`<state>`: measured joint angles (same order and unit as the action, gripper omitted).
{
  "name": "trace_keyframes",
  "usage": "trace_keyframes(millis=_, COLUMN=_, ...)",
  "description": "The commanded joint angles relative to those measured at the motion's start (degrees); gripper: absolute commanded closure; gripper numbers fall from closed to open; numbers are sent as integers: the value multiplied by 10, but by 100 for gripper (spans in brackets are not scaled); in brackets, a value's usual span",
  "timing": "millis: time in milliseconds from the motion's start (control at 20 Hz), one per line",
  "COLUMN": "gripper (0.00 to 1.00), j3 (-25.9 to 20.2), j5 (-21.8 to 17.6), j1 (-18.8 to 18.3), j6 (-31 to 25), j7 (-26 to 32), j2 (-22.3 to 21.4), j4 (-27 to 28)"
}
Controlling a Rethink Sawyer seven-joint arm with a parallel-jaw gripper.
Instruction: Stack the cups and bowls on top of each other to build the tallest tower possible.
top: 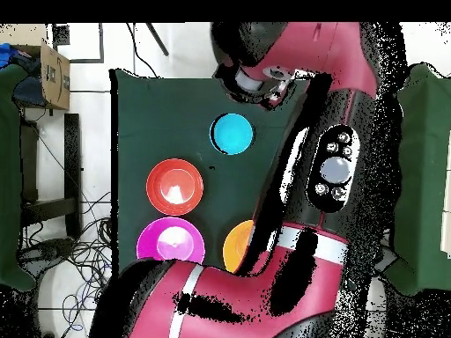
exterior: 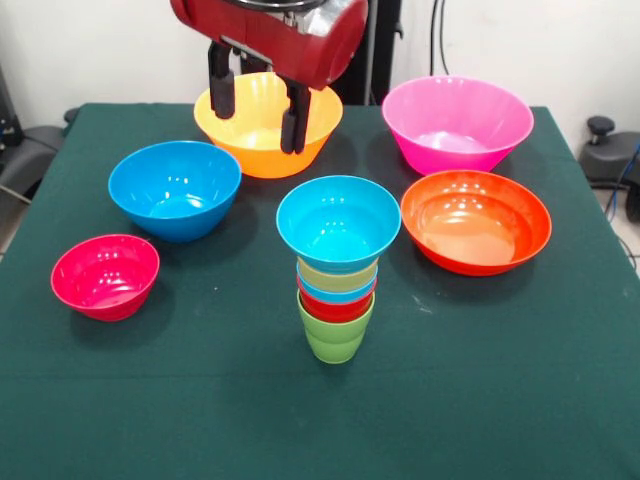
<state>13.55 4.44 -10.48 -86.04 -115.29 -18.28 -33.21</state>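
Observation:
The tower (exterior: 337,290) stands mid-table: a lime green cup (exterior: 334,334) at the base, red, light blue and yellow cups nested in it, and the small light blue bowl (exterior: 338,222) on top. From overhead the tower shows as a blue disc (top: 232,133). My gripper (exterior: 257,105) is open and empty, hanging high above the table near the tower, well in front of the large yellow-orange bowl (exterior: 268,130). The large pink bowl (exterior: 457,123), wide red-orange bowl (exterior: 476,220), medium blue bowl (exterior: 175,188) and small magenta bowl (exterior: 105,275) sit loose on the green cloth.
In the overhead view the arm (top: 299,176) covers the right half of the table, hiding the medium blue and small magenta bowls. The red-orange bowl (top: 174,186), pink bowl (top: 170,244) and part of the yellow-orange bowl (top: 236,248) show there.

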Motion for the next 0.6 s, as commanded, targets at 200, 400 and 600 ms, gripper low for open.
trace_keyframes(millis=200, gripper=0, j3=-48, j5=-64, j1=-13, j6=57, j7=178, j2=-48, j4=-156)
trace_keyframes(millis=400, gripper=0, j3=-57, j5=-67, j1=-16, j6=75, j7=166, j2=-55, j4=-184)
trace_keyframes(millis=600, gripper=0, j3=-62, j5=-70, j1=-18, j6=79, j7=160, j2=-65, j4=-203)
